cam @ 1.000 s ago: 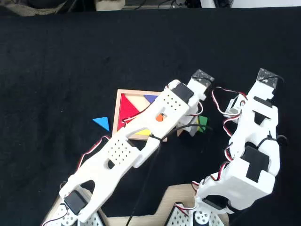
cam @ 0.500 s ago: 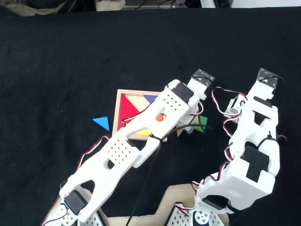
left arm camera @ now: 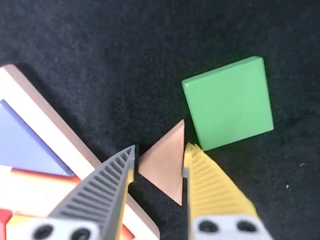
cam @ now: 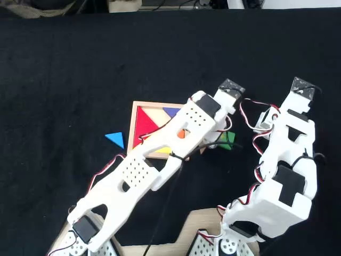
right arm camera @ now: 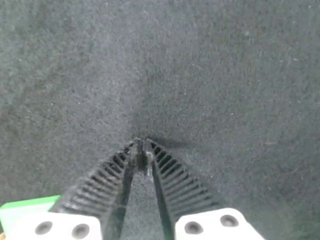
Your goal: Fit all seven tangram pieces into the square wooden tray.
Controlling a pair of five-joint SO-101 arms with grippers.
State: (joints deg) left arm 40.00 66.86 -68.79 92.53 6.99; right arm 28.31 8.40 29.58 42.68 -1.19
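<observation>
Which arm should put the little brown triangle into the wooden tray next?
Left. The left gripper clamps the brown triangle, right beside the tray. The right gripper is shut over bare black cloth, holding nothing.

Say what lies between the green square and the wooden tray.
A brown triangle, held in the left gripper, lies between the green square and the tray; the left wrist view shows it.

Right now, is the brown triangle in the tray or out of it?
Out. The left gripper holds the brown triangle over the black cloth, just outside the rim of the wooden tray, beside the green square.
</observation>
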